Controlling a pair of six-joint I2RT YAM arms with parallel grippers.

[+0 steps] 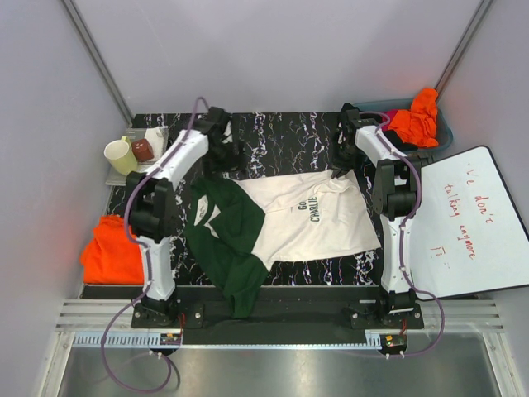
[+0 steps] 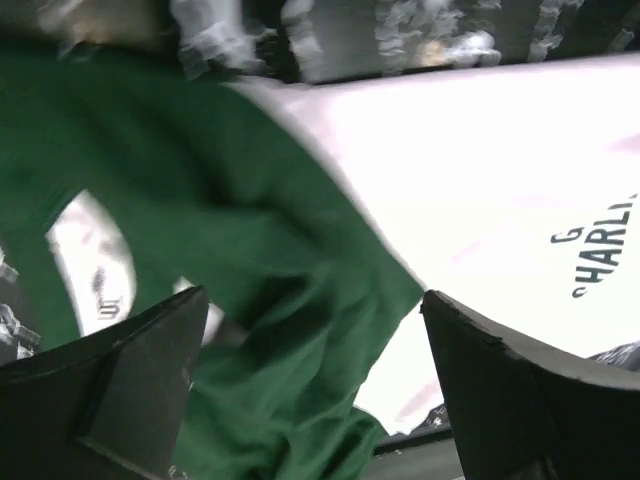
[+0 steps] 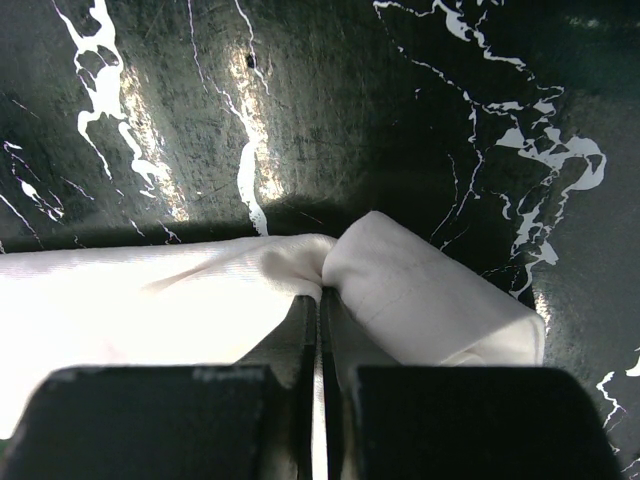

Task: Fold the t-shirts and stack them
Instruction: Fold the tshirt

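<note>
A cream t-shirt (image 1: 318,219) with dark green sleeves (image 1: 223,231) lies spread on the black marbled table (image 1: 281,136), its lettering facing up. One green sleeve hangs over the near table edge. My left gripper (image 1: 220,147) hovers at the far left of the shirt; in the left wrist view it (image 2: 315,300) is open, its wide-apart fingers (image 2: 130,370) framing the green cloth (image 2: 250,230) below without touching it. My right gripper (image 1: 345,161) is at the shirt's far right corner. It (image 3: 322,295) is shut on a bunched fold of the cream cloth (image 3: 420,290).
A folded orange t-shirt (image 1: 111,248) lies at the table's left edge. A grey bin (image 1: 442,132) at the back right holds orange (image 1: 417,116) and magenta cloth. A white board (image 1: 467,223) with red writing lies on the right. A cream cup (image 1: 120,155) and maroon cup (image 1: 142,150) stand back left.
</note>
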